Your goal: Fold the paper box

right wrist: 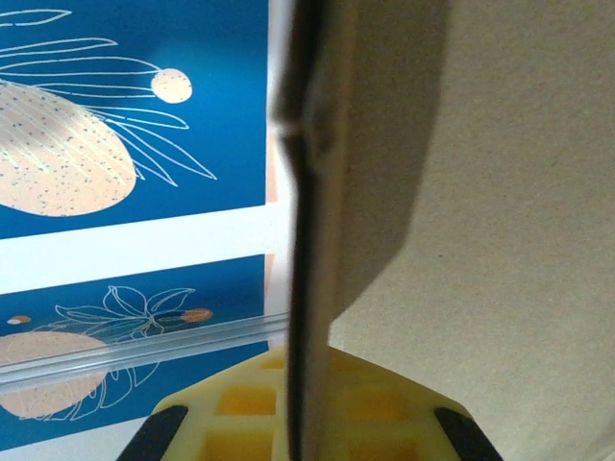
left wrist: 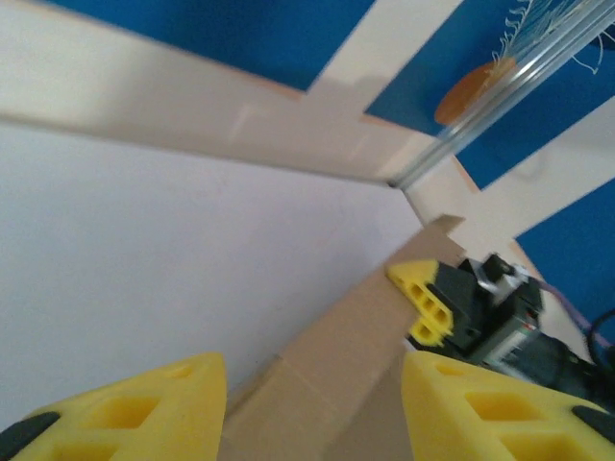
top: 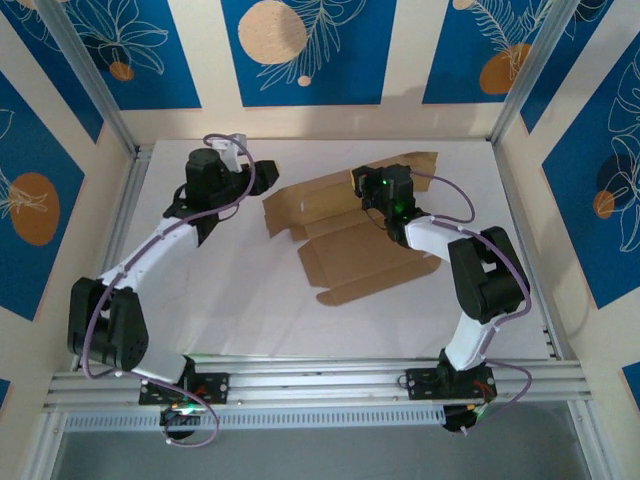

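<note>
The paper box [top: 350,250] lies as a brown die-cut sheet in the middle of the white table [top: 230,300], partly unfolded, with its back panel raised. My right gripper [top: 366,186] is at that back panel. In the right wrist view the paper box [right wrist: 500,192] stands edge-on in my right gripper [right wrist: 307,375], which is shut on it. My left gripper [top: 262,178] hovers at the sheet's left end. In the left wrist view my left gripper [left wrist: 312,384] is open, with the paper box [left wrist: 336,355] ahead between its yellow fingers [left wrist: 144,408] and nothing held. A yellow finger of the right gripper [left wrist: 428,303] shows beyond.
Cream walls with blue panels [top: 305,50] enclose the table on three sides. Aluminium posts [top: 90,80] stand at the back corners, and a rail [top: 320,385] runs along the near edge. Bare white table lies in front of the sheet.
</note>
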`<act>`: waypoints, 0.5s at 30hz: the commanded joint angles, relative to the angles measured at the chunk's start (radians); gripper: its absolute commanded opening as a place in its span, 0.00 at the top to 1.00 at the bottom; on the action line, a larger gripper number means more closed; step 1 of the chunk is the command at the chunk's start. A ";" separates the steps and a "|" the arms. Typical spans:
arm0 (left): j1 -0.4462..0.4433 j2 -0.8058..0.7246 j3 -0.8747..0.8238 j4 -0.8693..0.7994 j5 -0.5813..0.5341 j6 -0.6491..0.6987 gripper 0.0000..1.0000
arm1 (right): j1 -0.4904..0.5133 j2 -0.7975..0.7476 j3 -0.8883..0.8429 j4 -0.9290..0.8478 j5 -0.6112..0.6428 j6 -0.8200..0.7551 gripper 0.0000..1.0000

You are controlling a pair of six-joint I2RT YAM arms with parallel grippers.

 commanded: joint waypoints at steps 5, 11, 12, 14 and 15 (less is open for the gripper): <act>-0.113 0.032 -0.010 -0.054 -0.010 -0.392 0.39 | 0.009 -0.010 -0.028 0.069 0.034 0.012 1.00; -0.120 -0.010 0.059 -0.263 -0.216 -0.146 0.39 | 0.007 0.006 -0.058 0.143 0.037 0.043 1.00; -0.122 -0.021 0.075 -0.306 -0.263 -0.071 0.39 | 0.005 0.008 -0.060 0.147 0.030 0.049 1.00; -0.120 -0.044 0.092 -0.373 -0.381 0.055 0.38 | 0.002 0.011 -0.062 0.154 0.019 0.048 1.00; -0.115 -0.051 0.090 -0.385 -0.409 0.090 0.38 | 0.003 0.012 -0.062 0.157 0.015 0.048 1.00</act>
